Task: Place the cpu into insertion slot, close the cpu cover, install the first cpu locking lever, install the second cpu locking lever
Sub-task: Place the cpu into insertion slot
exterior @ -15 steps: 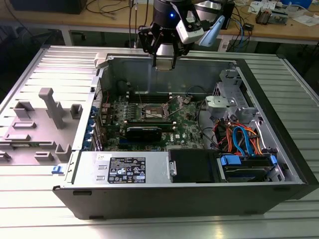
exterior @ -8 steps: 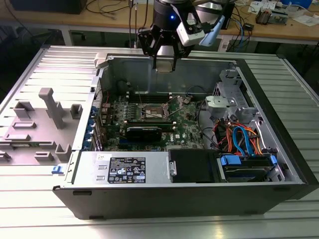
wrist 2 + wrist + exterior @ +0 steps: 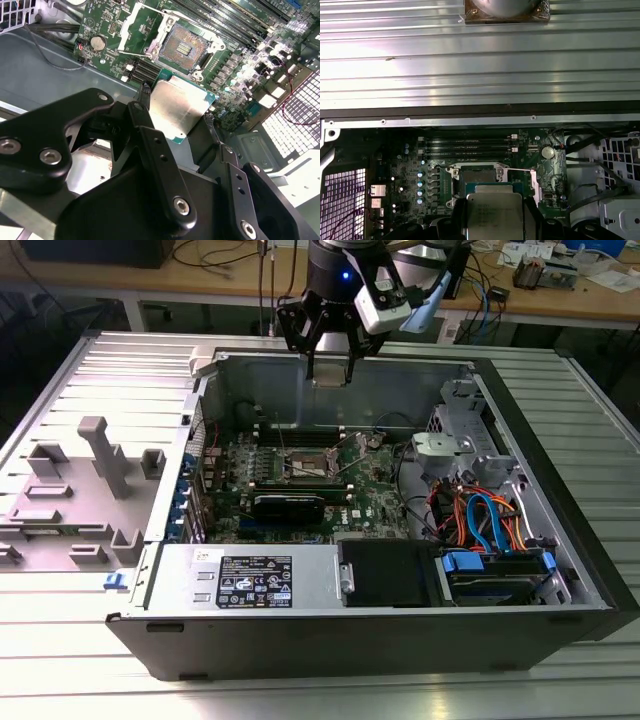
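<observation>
End effector clamps cpu, edges hidden

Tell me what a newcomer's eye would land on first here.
The silver-topped cpu is clamped in the gripper, held above the motherboard in the second wrist view. Beyond it, the insertion slot sits uncovered, its tan contact field bare. In the exterior view, the open computer case lies on its side.

No txt legible. White label on silver box: print too small to read. Faint marks on cpu top in first wrist view, unreadable.
</observation>
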`<state>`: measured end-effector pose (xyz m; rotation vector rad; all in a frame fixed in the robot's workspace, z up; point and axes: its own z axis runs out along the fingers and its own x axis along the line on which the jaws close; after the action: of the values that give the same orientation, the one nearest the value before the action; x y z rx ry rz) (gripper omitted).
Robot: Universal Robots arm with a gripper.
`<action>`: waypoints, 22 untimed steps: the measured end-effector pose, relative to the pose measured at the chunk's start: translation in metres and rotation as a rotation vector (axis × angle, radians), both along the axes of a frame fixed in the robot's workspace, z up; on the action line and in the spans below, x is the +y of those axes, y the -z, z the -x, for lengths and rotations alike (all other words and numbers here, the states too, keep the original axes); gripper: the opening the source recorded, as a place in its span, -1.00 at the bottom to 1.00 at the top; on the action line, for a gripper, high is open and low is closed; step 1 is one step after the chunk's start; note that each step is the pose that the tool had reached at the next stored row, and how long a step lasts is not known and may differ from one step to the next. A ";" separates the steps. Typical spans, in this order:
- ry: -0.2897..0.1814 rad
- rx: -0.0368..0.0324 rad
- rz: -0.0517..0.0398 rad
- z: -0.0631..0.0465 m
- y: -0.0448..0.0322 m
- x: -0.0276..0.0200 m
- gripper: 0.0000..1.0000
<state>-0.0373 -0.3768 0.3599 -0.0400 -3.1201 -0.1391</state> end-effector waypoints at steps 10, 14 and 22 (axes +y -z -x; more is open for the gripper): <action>0.017 0.0000 0.0001 0.000 0.0000 -0.0015 0.09; 0.047 0.0000 0.0000 0.000 0.0004 -0.0038 0.09; 0.129 0.0001 0.0001 0.000 0.0012 -0.0053 0.09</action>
<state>-0.0377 -0.3822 0.3586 -0.2415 -3.1166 -0.1407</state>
